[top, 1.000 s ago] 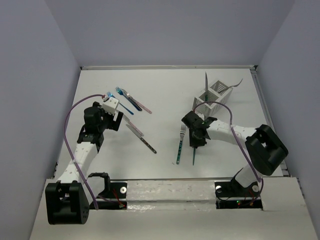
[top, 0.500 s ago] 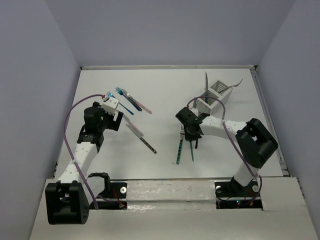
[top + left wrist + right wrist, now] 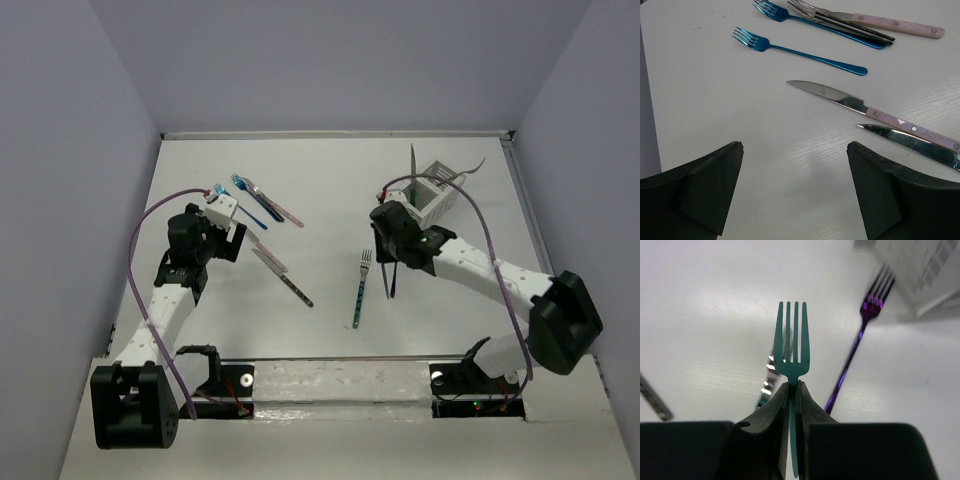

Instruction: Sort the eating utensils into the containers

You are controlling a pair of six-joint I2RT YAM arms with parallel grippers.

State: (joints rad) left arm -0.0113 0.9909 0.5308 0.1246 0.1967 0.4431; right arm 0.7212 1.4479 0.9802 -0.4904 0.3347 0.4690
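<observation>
- The right gripper [image 3: 794, 386] has its jaws squeezed together on the neck of a slim teal metal fork [image 3: 792, 347], and the tines stick out past the fingertips. From the top camera it sits a bit right of the table's centre.
- The small white slatted caddy [image 3: 437, 195] is close by at about 1 o'clock from that gripper, toward the far right of the white table [image 3: 330, 170]. A grey utensil blade [image 3: 412, 160] stands up at its 11 o'clock corner. I can't tell which compartment it's in.
- A shiny purple metal fork [image 3: 872, 302] lies flat at 1 o'clock of the held fork in the wrist view, with its tines toward the caddy.
- A fork with a silver head and teal handle [image 3: 360, 290] lies at 7 o'clock of the right gripper, with its tines pointing to 12.
- The left gripper [image 3: 795, 147] has its jaws spread wide apart. It hangs over bare table on the left side and isn't touching any utensil.
- Ahead of it in its wrist view, from 12 to 3 o'clock, there's:
  - a glossy blue metal fork [image 3: 752, 41]
  - a steel knife with a pink handle [image 3: 877, 114]
  - a second steel knife blade [image 3: 910, 143] just beside that one
  - at the very top, a pink-handled utensil [image 3: 897, 25] bunched against a couple more
</observation>
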